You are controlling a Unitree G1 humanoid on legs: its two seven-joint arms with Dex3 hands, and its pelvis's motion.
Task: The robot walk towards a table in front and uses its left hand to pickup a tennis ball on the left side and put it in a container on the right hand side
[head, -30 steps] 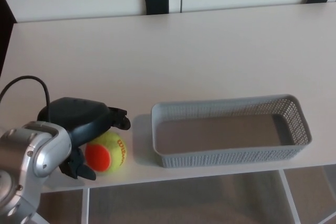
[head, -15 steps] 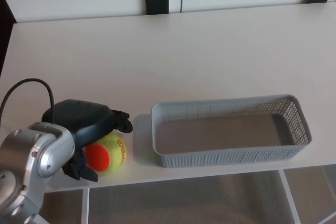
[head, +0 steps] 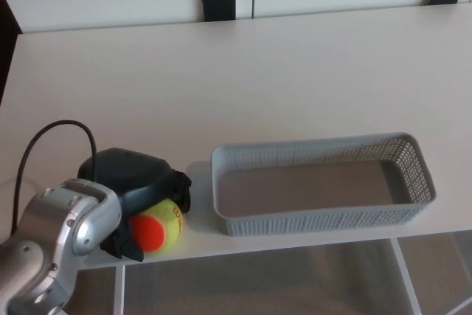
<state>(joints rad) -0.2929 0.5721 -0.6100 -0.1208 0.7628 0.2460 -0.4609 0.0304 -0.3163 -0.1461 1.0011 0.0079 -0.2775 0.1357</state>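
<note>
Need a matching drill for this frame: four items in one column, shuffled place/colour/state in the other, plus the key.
Column 1
1. tennis ball
2. grey basket
3. left hand
4. black cable

Column 2
A. empty, on the right part of the table
B. closed round the ball
C. yellow and orange, near the table's front-left edge
D. arcs up at the picture's far left

Pairs: 1-C, 2-A, 3-B, 4-D

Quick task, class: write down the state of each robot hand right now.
Left hand: fingers closed around the tennis ball, which rests on the table.
Right hand: not in view.
</note>
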